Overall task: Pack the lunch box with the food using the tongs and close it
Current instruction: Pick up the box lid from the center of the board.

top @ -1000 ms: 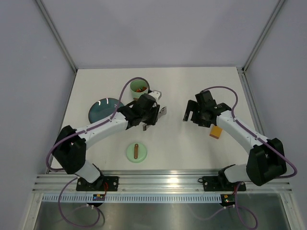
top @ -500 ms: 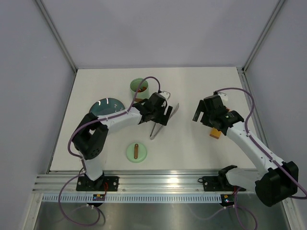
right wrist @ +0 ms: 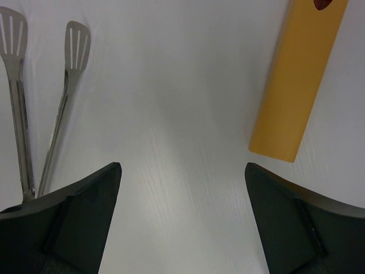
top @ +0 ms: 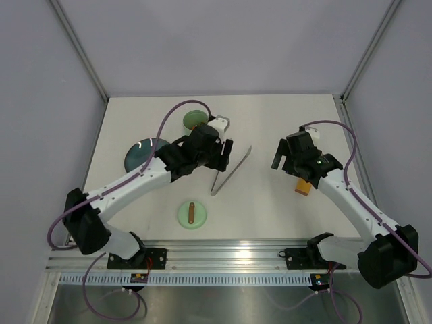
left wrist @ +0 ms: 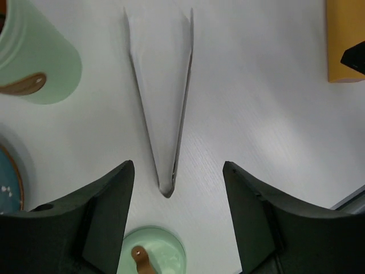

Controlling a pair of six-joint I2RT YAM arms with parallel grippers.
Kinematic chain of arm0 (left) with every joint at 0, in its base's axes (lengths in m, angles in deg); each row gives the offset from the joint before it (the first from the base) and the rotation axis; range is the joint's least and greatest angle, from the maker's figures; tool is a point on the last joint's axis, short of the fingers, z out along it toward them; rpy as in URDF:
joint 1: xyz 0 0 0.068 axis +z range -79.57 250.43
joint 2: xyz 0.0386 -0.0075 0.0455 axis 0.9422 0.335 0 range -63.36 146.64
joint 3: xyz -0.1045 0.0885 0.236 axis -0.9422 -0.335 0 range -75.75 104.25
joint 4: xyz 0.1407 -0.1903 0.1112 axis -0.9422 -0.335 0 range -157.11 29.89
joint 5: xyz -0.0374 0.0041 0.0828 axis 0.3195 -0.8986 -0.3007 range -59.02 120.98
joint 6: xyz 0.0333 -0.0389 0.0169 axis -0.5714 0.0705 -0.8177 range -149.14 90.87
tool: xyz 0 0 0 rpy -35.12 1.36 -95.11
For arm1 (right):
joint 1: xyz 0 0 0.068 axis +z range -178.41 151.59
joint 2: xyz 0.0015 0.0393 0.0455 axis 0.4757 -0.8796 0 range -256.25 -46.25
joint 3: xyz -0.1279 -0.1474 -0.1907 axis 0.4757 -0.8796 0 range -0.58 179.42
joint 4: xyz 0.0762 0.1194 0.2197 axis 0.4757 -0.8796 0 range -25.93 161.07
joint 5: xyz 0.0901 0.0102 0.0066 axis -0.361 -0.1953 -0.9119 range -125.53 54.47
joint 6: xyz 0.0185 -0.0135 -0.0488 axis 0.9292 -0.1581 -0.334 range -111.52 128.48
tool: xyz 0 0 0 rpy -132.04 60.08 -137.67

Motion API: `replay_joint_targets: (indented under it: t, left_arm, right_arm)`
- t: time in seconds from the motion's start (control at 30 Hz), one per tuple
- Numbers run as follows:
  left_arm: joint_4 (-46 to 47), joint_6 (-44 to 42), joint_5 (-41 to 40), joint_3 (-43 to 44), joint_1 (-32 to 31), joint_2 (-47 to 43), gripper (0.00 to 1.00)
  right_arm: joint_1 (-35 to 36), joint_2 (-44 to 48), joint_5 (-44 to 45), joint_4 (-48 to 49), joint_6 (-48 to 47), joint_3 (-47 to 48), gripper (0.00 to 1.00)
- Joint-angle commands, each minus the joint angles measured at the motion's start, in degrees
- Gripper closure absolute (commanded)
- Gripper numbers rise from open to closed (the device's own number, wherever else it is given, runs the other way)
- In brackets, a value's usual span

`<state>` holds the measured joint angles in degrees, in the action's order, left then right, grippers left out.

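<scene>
While the tongs point(top: 232, 171) are laid flat on the surface near the lunch box point(top: 194, 120), L jaws are held apart above them, nothing gripped; R jaws are spread wide, nothing touched.

A: How is the table point(top: 270, 115) viewed?
B: From above and behind the arms, whole. Each wrist view is aimed straight down, close, between its own fingers point(left wrist: 97, 222).
A: What is shared?
B: The tongs point(top: 231, 171) are seen in all three.
</scene>
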<state>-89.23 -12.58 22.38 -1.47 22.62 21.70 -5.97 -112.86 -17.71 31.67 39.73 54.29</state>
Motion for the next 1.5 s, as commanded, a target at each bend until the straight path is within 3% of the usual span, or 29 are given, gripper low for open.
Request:
replay_joint_targets:
  t: [0.0,0.13,0.3,0.63,1.23,1.47]
  left_arm:
    - [-5.76,4.44,-6.33,-7.01,-0.17,-5.42,0.34]
    - [-9.28,15.59,-12.92,-14.23,-2.81,-10.87,0.35]
    - [-12.8,24.57,-11.63,-20.48,-3.25,-15.01,0.44]
    - [-11.92,26.86,-4.59,-25.32,-3.52,-12.55,0.48]
    - [-8.94,29.5,-1.86,-29.36,-3.87,-8.24,0.57]
    - [-9.46,29.24,-3.79,-28.84,-3.87,-8.15,0.67]
  right_arm:
    - [-0.29,0.43,-1.56,3.18,-2.24,2.61,0.02]
    - [-0.29,0.16,-1.83,3.27,-1.89,2.52,0.02]
    - [-0.38,0.6,-2.36,4.33,-1.45,1.55,0.02]
    - [-0.29,0.78,-2.44,3.63,-1.63,1.47,0.02]
    - [-0.29,-0.45,-3.06,3.63,-1.45,1.82,0.02]
    - [-0.38,-0.71,-3.23,3.54,-1.54,1.82,0.02]
